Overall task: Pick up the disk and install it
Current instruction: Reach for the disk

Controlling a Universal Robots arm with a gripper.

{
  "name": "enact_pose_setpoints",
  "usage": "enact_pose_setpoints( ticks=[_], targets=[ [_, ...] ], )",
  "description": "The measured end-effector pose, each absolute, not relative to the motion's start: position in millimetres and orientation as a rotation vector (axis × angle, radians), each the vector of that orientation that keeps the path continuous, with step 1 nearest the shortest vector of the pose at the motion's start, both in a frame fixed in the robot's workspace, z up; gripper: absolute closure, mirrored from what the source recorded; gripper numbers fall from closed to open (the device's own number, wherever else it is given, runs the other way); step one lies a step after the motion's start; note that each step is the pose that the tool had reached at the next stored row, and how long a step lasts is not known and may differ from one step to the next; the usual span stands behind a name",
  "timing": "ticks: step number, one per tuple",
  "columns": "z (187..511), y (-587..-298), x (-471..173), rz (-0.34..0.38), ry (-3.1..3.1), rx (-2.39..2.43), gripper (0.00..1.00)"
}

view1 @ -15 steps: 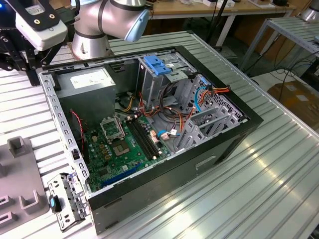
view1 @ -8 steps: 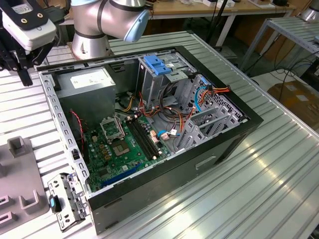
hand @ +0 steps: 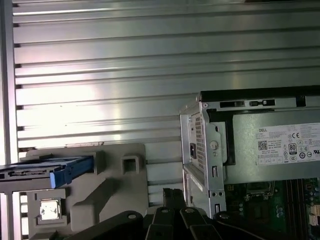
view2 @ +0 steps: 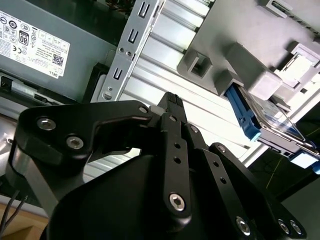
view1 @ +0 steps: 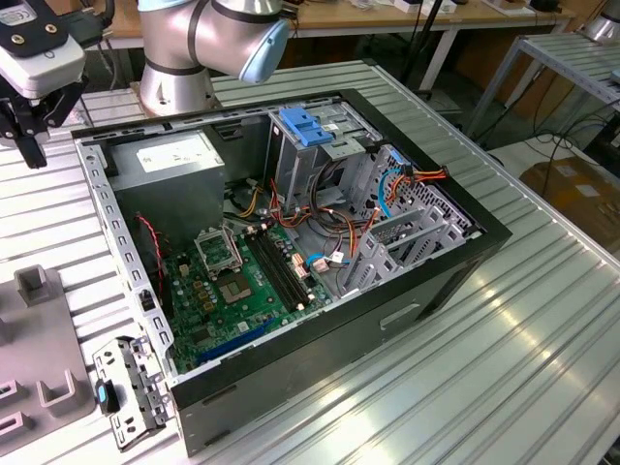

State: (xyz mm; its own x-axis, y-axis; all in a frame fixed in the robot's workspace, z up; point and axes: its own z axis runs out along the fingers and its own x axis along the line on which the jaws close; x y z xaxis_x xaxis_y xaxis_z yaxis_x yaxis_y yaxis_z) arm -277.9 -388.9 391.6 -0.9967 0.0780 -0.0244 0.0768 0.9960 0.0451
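Note:
The disk (view2: 272, 120) is a dark flat drive with a blue side rail. It rests on edge in a grey holder block (view2: 240, 30), and the first wrist view shows the disk (hand: 45, 172) on that holder (hand: 115, 185) too. My gripper (view2: 170, 102) is shut with nothing in it and hangs above the ribbed table, well short of the disk. In the exterior view the gripper (view1: 37, 136) is at the far left, beyond the back corner of the open computer case (view1: 291, 242). Its fingertips (hand: 172, 195) point at the table between holder and case.
The case lies open with its motherboard (view1: 232, 281), cables and a drive cage with a blue latch (view1: 305, 126). A grey power-supply box (view1: 174, 155) sits in its back corner. A loose metal bracket (view1: 131, 387) lies near the grey holder (view1: 39, 358). The arm's base (view1: 179, 68) stands behind the case.

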Motion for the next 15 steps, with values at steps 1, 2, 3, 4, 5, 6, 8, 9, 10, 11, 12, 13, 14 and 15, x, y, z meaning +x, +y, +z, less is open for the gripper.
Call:
enact_pose_setpoints(
  ticks=[1,2,3,4,5,6,8,9,10,11,12,13,14,15],
  targets=[
    [392,-389,-279,0.069,3.112,0.121,0.89],
    [392,-388,-281,0.069,3.112,0.121,0.89],
    [391,-387,-283,0.069,3.112,0.121,0.89],
    [391,-387,-286,0.069,3.112,0.121,0.89],
    [391,-386,-289,0.069,3.112,0.121,0.89],
    [391,-386,-290,0.069,3.112,0.122,0.89],
    [391,-384,-294,0.069,3.112,0.122,0.89],
    [391,-384,-296,0.07,3.112,0.122,0.89],
    [391,-383,-298,0.07,3.112,0.123,0.89],
    [391,-382,-300,0.07,3.112,0.123,0.89],
    [391,-381,-302,0.07,3.112,0.123,0.89],
    [391,-380,-304,0.07,3.112,0.123,0.89],
    [391,-380,-305,0.07,3.112,0.124,0.89],
    [391,-378,-308,0.07,3.112,0.124,0.89]
  ],
)
